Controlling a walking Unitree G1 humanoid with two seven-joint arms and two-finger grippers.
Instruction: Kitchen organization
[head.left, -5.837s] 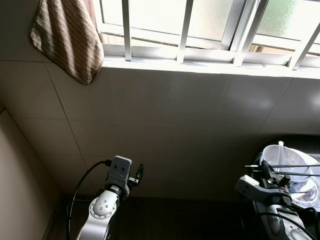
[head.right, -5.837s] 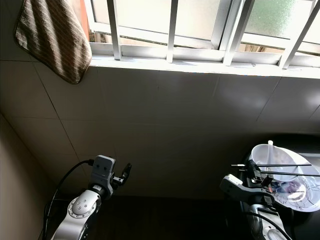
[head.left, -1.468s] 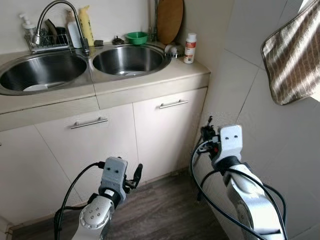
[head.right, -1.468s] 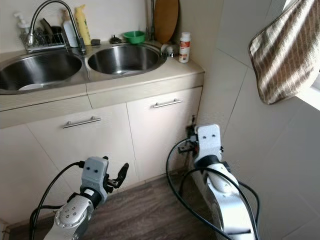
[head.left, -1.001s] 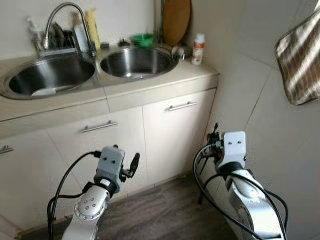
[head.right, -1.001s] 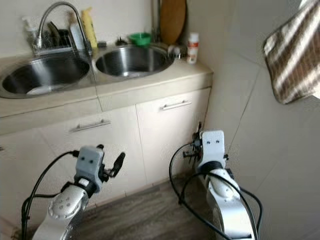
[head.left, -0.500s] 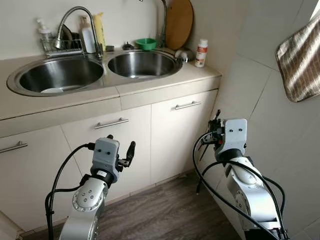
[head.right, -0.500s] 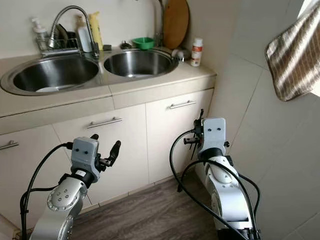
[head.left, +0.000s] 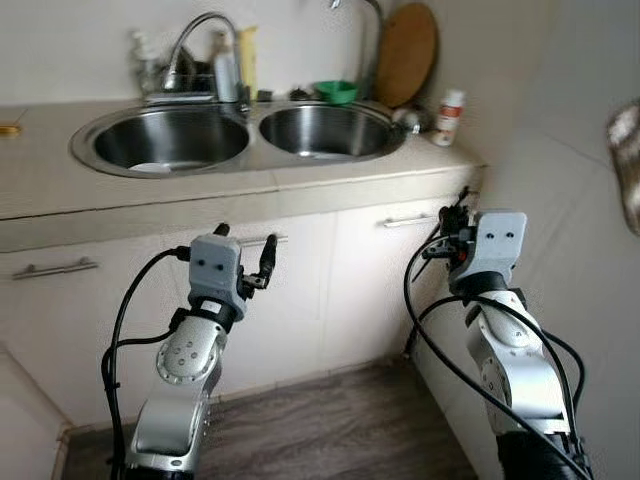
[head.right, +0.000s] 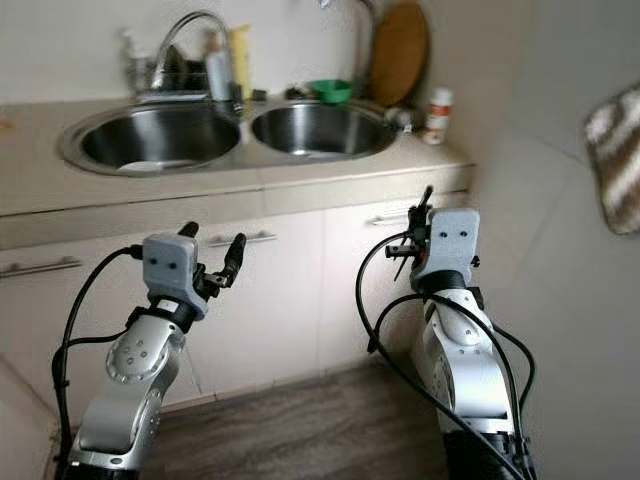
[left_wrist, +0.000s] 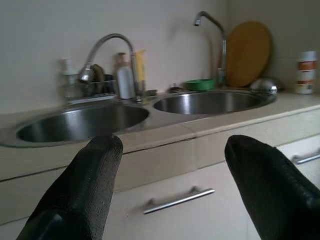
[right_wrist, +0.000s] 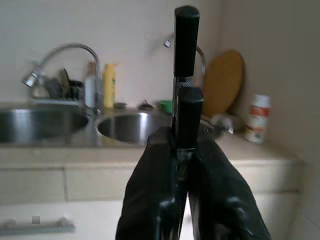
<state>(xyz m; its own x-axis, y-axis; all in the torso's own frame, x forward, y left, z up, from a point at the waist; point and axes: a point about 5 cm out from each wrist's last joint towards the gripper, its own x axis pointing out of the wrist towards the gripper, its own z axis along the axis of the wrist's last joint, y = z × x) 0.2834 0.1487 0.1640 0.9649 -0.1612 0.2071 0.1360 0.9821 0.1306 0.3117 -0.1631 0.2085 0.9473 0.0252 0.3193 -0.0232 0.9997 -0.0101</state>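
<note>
Chopsticks (right_wrist: 184, 75) are held in the right tool (right_wrist: 183, 146). Two thin black sticks with silver bands can be seen, and they stand nearly upright. The right tool is clamped on their upper part, so the long tips hang down below the fingers (right_wrist: 152, 190).

The sticks look light, hard and smooth. They can probably slip or twist in a loose grip, and one may slide past the other. They are best held high and in the middle of the pads, as they are now, with both sticks pressed side by side. Knocks to the tips should be avoided.

The right tool is held up in front of the cupboard doors, just below the edge of the desk (head.left: 60, 190). The left tool (left_wrist: 172, 145) is held up too, at about nine o'clock from the right one. Its fingers are spread wide and nothing is in it.

At twelve o'clock, two steel sinks (head.left: 165, 140) are set in the desk. Behind them a tap (head.left: 195, 30), a green bowl (head.left: 338, 91) and a round wooden board (head.left: 410, 55) are seen. A white bottle (head.left: 450, 103) stands at one o'clock. A striped cloth (head.left: 628, 160) hangs at three o'clock.
</note>
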